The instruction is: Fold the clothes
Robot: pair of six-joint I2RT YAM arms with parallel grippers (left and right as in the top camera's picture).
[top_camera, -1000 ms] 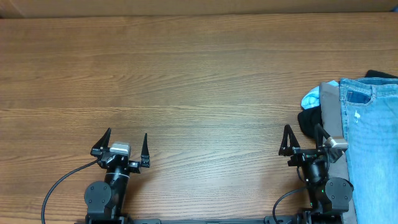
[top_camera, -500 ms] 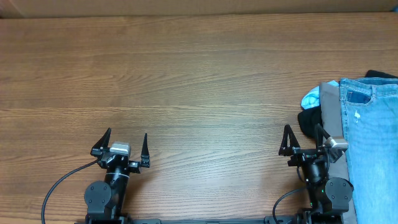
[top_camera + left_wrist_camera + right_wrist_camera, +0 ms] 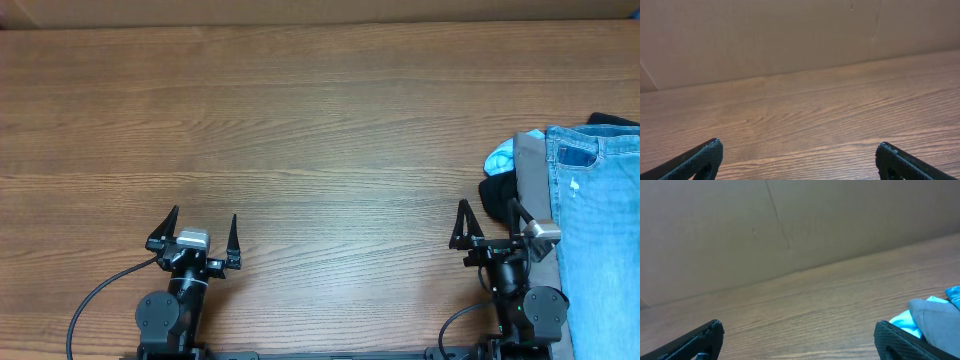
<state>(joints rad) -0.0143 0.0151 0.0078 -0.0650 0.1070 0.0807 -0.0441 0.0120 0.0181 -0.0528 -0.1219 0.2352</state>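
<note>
Nothing has moved since the earlier frames: both arms and every garment lie just as they did a second ago.

Seen from overhead, the jeans (image 3: 600,230), light-blue denim, lie flat at the right edge of the wooden bench (image 3: 320,120). Their waistband end points toward the far side, and their right part runs out of the picture. Grey trousers (image 3: 530,170) lie under the jeans and stick out past their left edge. A small black garment (image 3: 497,195) and a pale-blue garment (image 3: 500,157) sit just left of the grey trousers, touching them.

The right arm (image 3: 515,295) stands at the near edge of the bench, just left of the jeans, over the edge of the grey trousers. It points toward the far side, and its jaws are spread wide apart with nothing between them. The left arm (image 3: 178,290) stands at the near edge too, well apart from the jeans. It points the same way, and its jaws are also wide apart and hold nothing.

The left wrist view shows two black jaw tips low in the picture, bare wood between them, and a plain brown wall (image 3: 790,35) beyond. The right wrist view shows the same, with the pale-blue garment (image 3: 905,320) and a grey fold beside the right-hand tip.
</note>
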